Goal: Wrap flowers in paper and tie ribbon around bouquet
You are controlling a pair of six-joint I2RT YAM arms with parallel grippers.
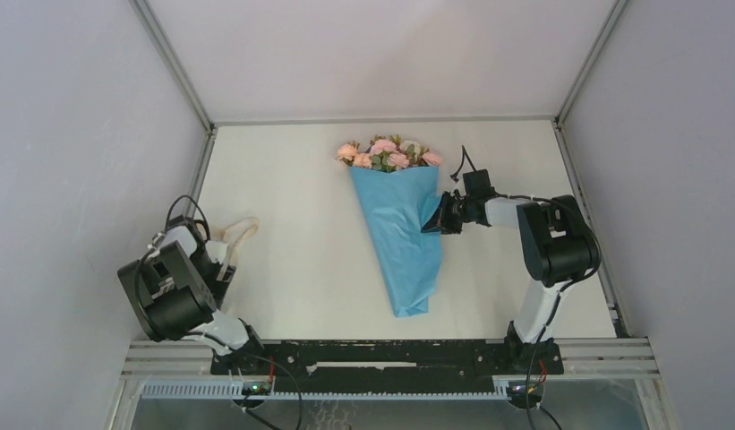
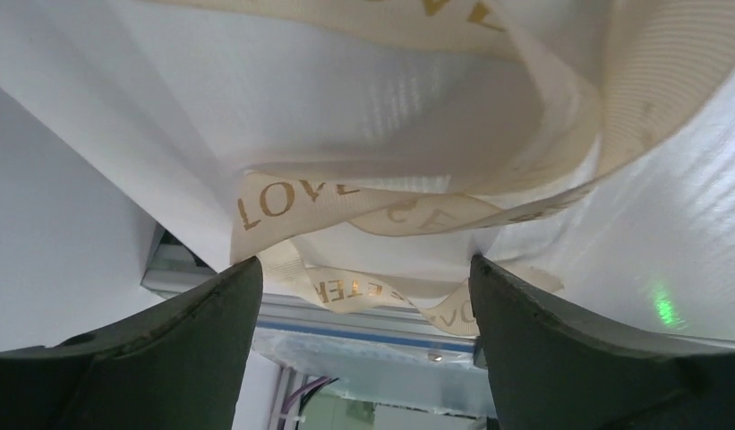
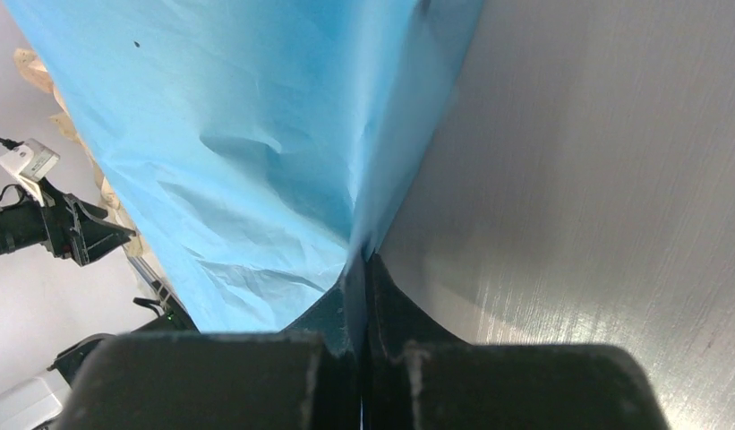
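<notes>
Left arm [image 1: 171, 291]: folded at the left edge of the desk [image 1: 310, 188], its wrist turned toward the far side.
Left pincer [image 2: 362, 267]: jaws wide apart and holding nothing. In the wrist view, the two dark fingers [image 2: 184, 349] stand on either side of a strand of ribbon without pressing it.
Ribbon [image 2: 283, 197]: cream strip with gold lettering, lying loose in floppy loops on the desk. One loop lies just ahead of the left pincer and one strand passes between its tips. From above, the ribbon [image 1: 243, 228] shows as a pale loop beside the left wrist, well apart from the bouquet.
Bouquet [image 1: 401, 233]: lies flat in the middle of the desk, blooms toward the far wall and the narrow end toward the arm bases.
Flowers [image 1: 388, 154]: pink and cream heads with some green, sticking out of the cone's wide far end.
Paper [image 3: 238, 152]: light blue and crinkled, rolled into the cone. A light blue flap turns out at its right edge, about a third of the way down.
Right pincer [image 3: 364, 264]: fingers pressed together, pinching the right edge of the paper; the blue sheet runs right into the seam between the tips.
Right arm [image 1: 551, 237]: reaches in from the right, forearm level, its pincer [image 1: 440, 215] touching the cone's side.
</notes>
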